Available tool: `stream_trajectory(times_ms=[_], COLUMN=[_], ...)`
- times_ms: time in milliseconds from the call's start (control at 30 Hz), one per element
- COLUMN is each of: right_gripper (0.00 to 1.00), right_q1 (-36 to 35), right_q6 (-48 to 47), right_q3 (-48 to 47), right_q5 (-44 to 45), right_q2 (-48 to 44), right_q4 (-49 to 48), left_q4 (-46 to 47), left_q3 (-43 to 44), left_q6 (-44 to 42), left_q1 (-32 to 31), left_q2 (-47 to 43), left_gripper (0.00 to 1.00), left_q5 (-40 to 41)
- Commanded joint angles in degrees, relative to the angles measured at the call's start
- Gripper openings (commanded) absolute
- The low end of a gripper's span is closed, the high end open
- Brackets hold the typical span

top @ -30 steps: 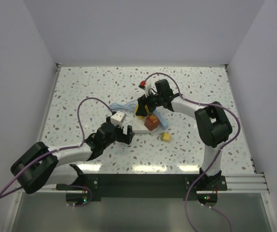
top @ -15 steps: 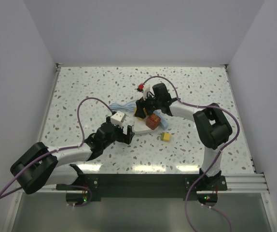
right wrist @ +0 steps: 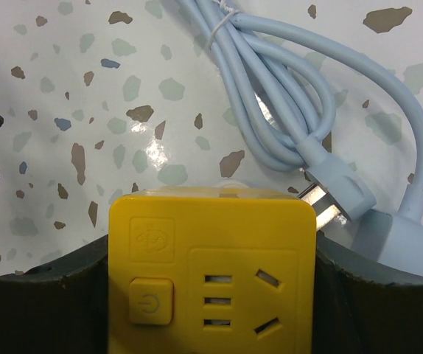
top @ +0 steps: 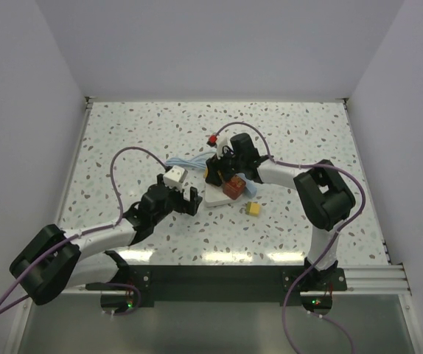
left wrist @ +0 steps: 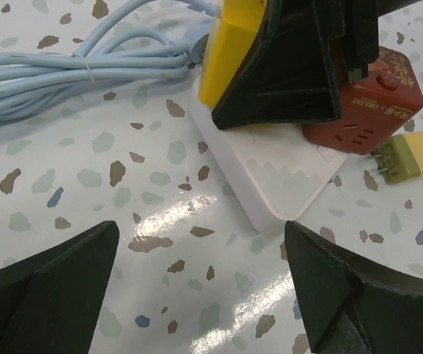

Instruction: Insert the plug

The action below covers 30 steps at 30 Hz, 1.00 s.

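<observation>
The right gripper [top: 217, 165] clamps a yellow adapter [right wrist: 211, 273] between both fingers. The adapter's long axis is near upright, socket face up toward the wrist, lower end at the far end of a white power strip [left wrist: 270, 184]. The left gripper [left wrist: 200, 236] gapes wide and holds nothing, just left of the strip.

- Worktop [top: 123, 133]: white terrazzo, flecked grey, brown and blue; glossy, with light glare [top: 219, 256] along near edge.
- Walls [top: 219, 44]: plain pale panels, left, back and right.
- Rail [top: 219, 279]: black and metal, at near edge.
</observation>
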<state>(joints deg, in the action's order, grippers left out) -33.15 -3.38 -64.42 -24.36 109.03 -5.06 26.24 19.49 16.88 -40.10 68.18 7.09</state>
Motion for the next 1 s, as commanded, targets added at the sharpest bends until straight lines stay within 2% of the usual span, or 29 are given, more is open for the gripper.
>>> stream_trajectory(times_ms=[0,300,433,533,567,667,700,767,867,967], right_gripper=[0.0,0.0,0.01,0.1,0.16,0.24,0.3,0.35,0.47,0.49], right_q1=[-1.2,-1.2,-1.2,-1.2,-1.2,-1.1,-1.1,-1.2,-1.1,-1.1], right_q6=[0.0,2.3,2.9,3.5,4.7,5.2,5.1,5.4,5.7,5.8], right_q3=[3.3,1.7,1.8,1.9,2.0,2.2,2.1,2.2,2.3,2.5], right_q5=[0.7,-2.9,-3.2,-4.6,-5.0,-5.8,-5.8,-5.8,-5.5,-5.5], right_q2=[1.7,1.2,0.6,-0.5,-0.6,-1.0,-0.9,-0.8,-1.0,-1.6], right_q4=[5.3,5.7,5.3,5.3,5.2,3.7,3.7,3.5,3.3,3.0], left_q4=[1.2,14.3,15.3,18.3,18.8,19.5,20.7,21.0,20.1,19.4], left_q3=[-0.3,-0.2,2.7,3.5,3.7,4.1,3.9,3.7,4.1,4.0], left_q6=[-1.1,-1.0,-1.3,0.2,0.6,1.7,1.9,2.0,1.9,1.8], left_q1=[0.6,0.7,0.6,0.6,0.6,0.6,0.6,0.5,0.6,0.6], left_q2=[-1.2,5.3,10.5,14.8,16.6,18.7,19.4,20.0,20.7,21.0], left_gripper=[1.0,1.0,0.99,0.98,0.98,0.97,0.97,0.95,0.88,0.82], left_q5=[-1.3,-9.2,-10.4,-11.6,-11.4,-10.4,-10.4,-10.4,-10.5,-10.5])
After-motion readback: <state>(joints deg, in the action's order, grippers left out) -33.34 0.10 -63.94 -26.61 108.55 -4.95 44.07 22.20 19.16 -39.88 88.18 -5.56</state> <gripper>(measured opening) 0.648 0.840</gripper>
